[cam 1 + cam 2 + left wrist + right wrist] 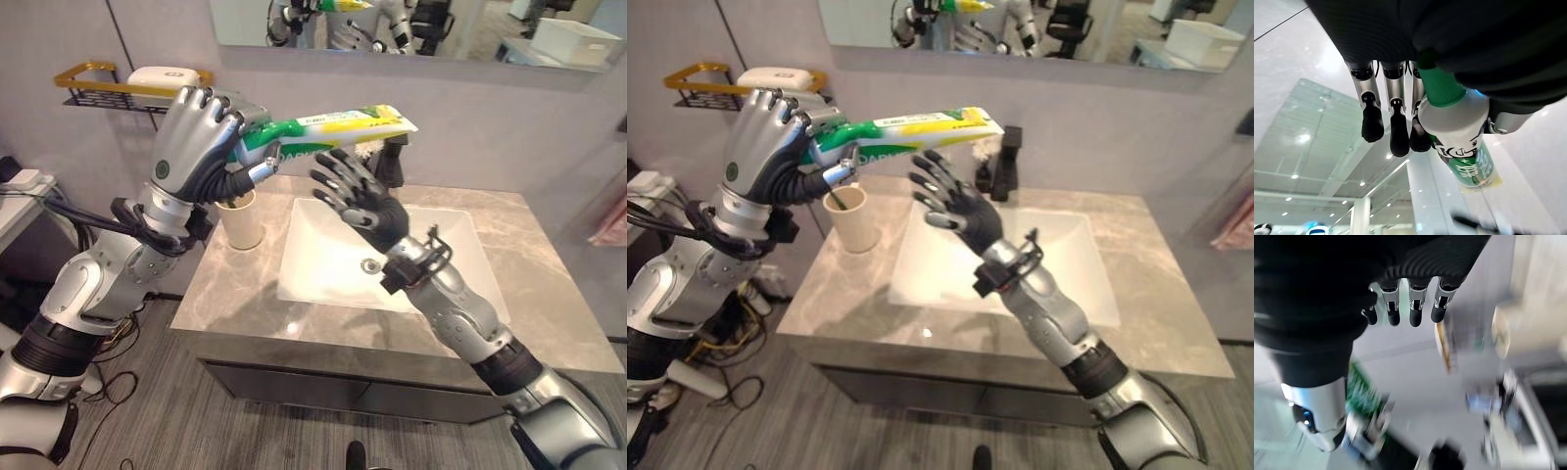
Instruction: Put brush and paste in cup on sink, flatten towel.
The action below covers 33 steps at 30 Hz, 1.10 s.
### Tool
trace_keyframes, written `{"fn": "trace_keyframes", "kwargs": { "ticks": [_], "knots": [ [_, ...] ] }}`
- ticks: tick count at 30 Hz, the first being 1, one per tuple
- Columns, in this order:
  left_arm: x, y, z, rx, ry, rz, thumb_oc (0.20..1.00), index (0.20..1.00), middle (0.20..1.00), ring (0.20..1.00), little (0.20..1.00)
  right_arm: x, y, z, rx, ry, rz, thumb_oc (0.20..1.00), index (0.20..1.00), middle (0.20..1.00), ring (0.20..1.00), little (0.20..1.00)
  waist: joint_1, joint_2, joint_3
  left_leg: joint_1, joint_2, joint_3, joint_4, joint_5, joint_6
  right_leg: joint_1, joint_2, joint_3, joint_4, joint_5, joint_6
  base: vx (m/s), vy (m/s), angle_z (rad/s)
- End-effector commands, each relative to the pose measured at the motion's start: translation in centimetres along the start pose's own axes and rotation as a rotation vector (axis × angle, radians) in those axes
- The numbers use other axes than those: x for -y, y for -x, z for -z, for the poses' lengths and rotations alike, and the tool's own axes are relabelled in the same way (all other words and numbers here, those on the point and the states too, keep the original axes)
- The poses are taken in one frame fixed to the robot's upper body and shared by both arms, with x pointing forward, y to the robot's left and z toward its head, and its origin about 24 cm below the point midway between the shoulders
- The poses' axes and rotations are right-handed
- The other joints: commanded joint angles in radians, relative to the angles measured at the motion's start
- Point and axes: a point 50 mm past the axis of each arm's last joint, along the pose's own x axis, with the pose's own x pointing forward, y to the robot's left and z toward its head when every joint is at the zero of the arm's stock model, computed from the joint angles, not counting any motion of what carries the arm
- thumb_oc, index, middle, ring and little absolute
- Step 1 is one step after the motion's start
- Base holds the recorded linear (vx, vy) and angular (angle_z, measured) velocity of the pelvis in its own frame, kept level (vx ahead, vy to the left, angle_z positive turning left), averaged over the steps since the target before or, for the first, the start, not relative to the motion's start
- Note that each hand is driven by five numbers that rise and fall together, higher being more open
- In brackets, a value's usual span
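The left hand point(196, 132) is raised high above the counter point(235, 294), fingers wrapped round the cap end of a green, white and yellow toothpaste tube point(328, 129) that juts out level toward three o'clock. Directly beneath it a beige cup point(240, 217) stands upright on the counter, at nine o'clock from the white sink basin point(323, 259). The right hand point(362, 201) hovers over the basin just under the tube's far end, fingers spread and empty.
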Motion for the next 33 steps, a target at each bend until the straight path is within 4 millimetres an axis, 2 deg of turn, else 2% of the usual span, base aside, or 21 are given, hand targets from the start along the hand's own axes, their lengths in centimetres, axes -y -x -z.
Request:
{"fn": "trace_keyframes", "kwargs": {
  "ticks": [1, 3, 4, 12, 25, 33],
  "knots": [
    [-2.8, -1.6, -0.3, 0.051, 0.02, -0.142, 0.2, 0.2, 0.2, 0.2, 0.2, -1.7, -1.6, -4.3, 0.192, 0.024, -0.143, 1.0, 1.0, 1.0, 1.0, 1.0, 0.002, -0.026, 0.004, 0.032, 0.022, -0.094, 0.007, -0.023, -0.021, 0.062, -0.085, -0.034, 0.002, 0.006, 0.076, 0.03, 0.007, 0.21],
    [-2.8, -1.2, -0.3, 0.043, 0.024, -0.137, 0.2, 0.2, 0.2, 0.2, 0.2, -1.9, -1.6, -4.5, 0.202, 0.031, -0.153, 1.0, 1.0, 1.0, 1.0, 1.0, 0.002, -0.026, 0.004, 0.031, 0.022, -0.096, 0.007, -0.023, -0.02, 0.063, -0.086, -0.037, 0.002, 0.006, 0.076, 0.02, 0.005, 0.1],
    [-2.8, -0.7, -0.5, 0.043, 0.037, -0.135, 0.2, 0.2, 0.2, 0.2, 0.2, -2.3, -1.6, -5.4, 0.236, 0.053, -0.179, 1.0, 1.0, 1.0, 1.0, 1.0, 0.009, -0.03, 0.006, 0.03, 0.02, -0.102, 0.007, -0.022, -0.019, 0.065, -0.088, -0.04, 0.002, 0.004, 0.075, 0.02, 0.007, 0.04],
    [-2.4, 1.0, -0.6, 0.006, 0.088, -0.104, 0.2, 0.2, 0.2, 0.2, 0.2, -3.6, -2.2, -6.2, 0.291, 0.026, -0.237, 1.0, 1.0, 1.0, 1.0, 1.0, 0.023, -0.042, 0.004, 0.024, 0.021, -0.111, 0.007, -0.022, -0.019, 0.073, -0.086, -0.051, 0.002, -0.003, 0.071, 0.01, 0.0, 0.05],
    [-0.5, 3.3, -1.0, -0.089, 0.224, -0.047, 0.2, 0.2, 0.2, 0.2, 0.2, -3.3, -2.7, -7.3, 0.386, 0.063, -0.139, 1.0, 1.0, 1.0, 1.0, 1.0, 0.023, -0.049, 0.01, 0.024, 0.022, -0.101, 0.007, -0.027, -0.016, 0.065, -0.083, -0.042, 0.002, -0.001, 0.07, 0.0, 0.0, 0.0],
    [0.9, 4.1, -1.4, -0.126, 0.278, -0.002, 0.2, 0.2, 0.2, 0.2, 0.2, -3.1, -3.2, -6.7, 0.367, 0.056, -0.087, 1.0, 1.0, 1.0, 1.0, 1.0, 0.022, -0.054, 0.01, 0.026, 0.025, -0.096, 0.007, -0.027, -0.014, 0.061, -0.079, -0.037, 0.002, -0.001, 0.069, 0.0, 0.0, 0.0]
  ]
}}
